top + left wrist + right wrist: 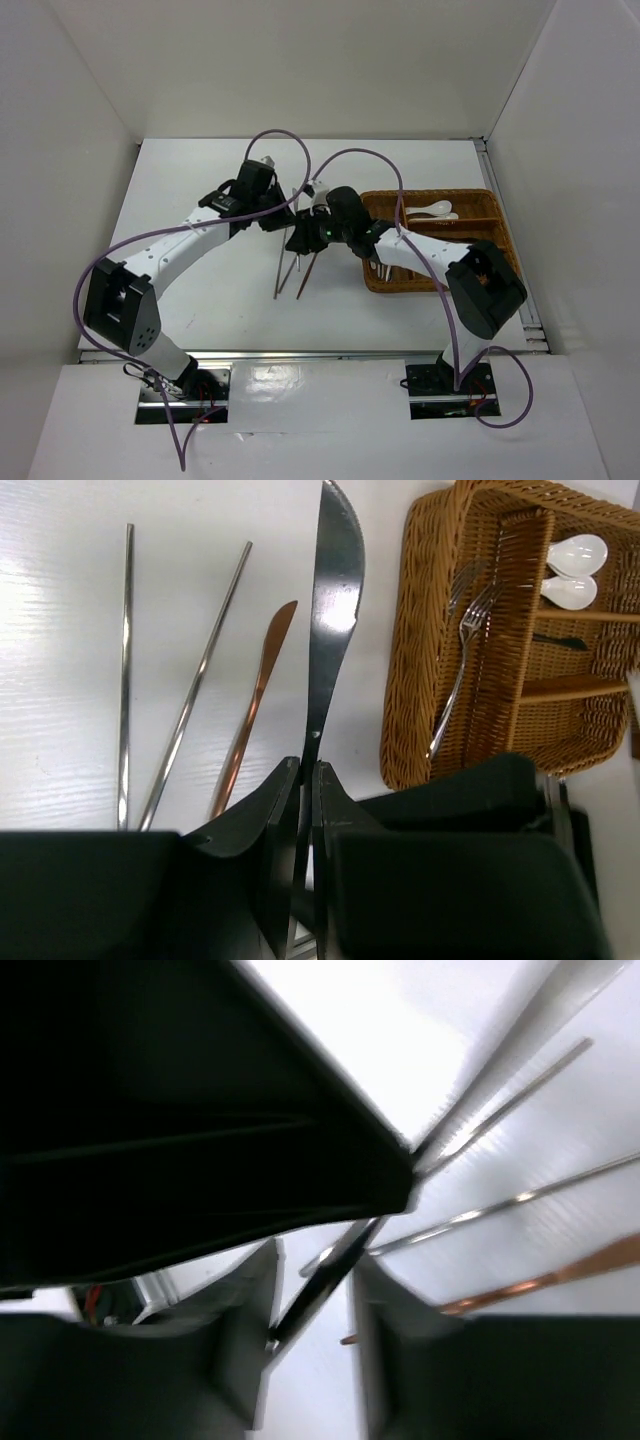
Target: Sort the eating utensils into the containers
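Observation:
My left gripper [305, 770] is shut on the handle of a dark metal knife [335, 590], whose blade points away over the white table. In the right wrist view, one end of that knife [330, 1285] lies slanted between the fingers of my right gripper [312, 1300]. Its jaws stand apart, with a gap on each side. From above, both grippers [283, 212] [305, 237] meet mid-table, left of the wicker tray [440, 285]. Two silver sticks [127, 660] [200, 680] and a copper utensil [255, 695] lie on the table. The tray [420, 650] holds forks [462, 650] and white spoons [575, 570].
A dark utensil [560, 640] lies in a middle compartment of the tray. White walls enclose the table on three sides. Purple cables loop over both arms. The sticks [285, 270] lie just in front of the grippers.

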`<action>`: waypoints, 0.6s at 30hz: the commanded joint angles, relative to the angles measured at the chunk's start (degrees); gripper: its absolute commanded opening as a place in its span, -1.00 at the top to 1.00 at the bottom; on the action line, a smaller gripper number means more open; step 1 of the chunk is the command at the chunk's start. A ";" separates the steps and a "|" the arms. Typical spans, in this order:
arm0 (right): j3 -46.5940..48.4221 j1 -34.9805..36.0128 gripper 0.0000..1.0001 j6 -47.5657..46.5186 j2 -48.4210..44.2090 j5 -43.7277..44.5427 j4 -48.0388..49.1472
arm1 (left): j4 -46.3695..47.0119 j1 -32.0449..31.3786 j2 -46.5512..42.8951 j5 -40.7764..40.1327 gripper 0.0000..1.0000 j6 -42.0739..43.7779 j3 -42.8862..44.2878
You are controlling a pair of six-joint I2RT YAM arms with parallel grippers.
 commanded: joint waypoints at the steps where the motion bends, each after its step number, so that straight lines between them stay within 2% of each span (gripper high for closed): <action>1: 2.42 0.16 0.32 1.94 -0.05 7.50 1.10 | 3.31 -0.53 -4.52 1.29 0.62 -0.93 -0.11; 2: 2.42 0.16 0.49 2.47 -0.57 8.82 0.23 | 3.31 -0.53 -4.52 1.28 0.62 -0.93 -0.80; 3: 3.03 0.16 0.76 2.99 -0.58 10.31 -1.08 | 3.84 -0.53 -4.52 1.28 0.62 -0.93 -0.81; 6: 3.57 0.16 0.99 6.42 -0.58 18.21 -4.86 | 3.14 -0.53 -5.14 -0.90 0.45 -0.41 -1.43; 7: 3.57 0.16 1.00 7.56 -0.58 20.76 -6.09 | 2.35 -0.53 -5.66 -2.13 0.30 -0.41 -1.43; 8: 4.09 0.16 1.00 9.74 -1.10 24.70 -7.33 | 0.78 -0.53 -5.67 -3.37 0.01 -0.41 -1.43; 10: 4.09 -1.59 1.00 12.13 -2.24 29.02 -11.19 | -0.55 -0.53 -6.19 -6.97 -0.22 -0.41 -1.43; 13: 4.09 -4.83 1.00 17.66 -4.70 36.93 -16.80 | -1.08 0.17 -8.38 -9.79 -0.34 -0.41 -3.35; 15: 4.09 -7.30 1.00 25.12 -6.54 42.74 -23.20 | -1.08 1.40 -9.53 -10.32 -0.37 -0.41 -5.37; 18: 3.57 -14.76 1.00 37.42 -8.22 45.65 -29.73 | -0.47 2.02 -9.53 -9.71 -0.37 -0.41 -7.22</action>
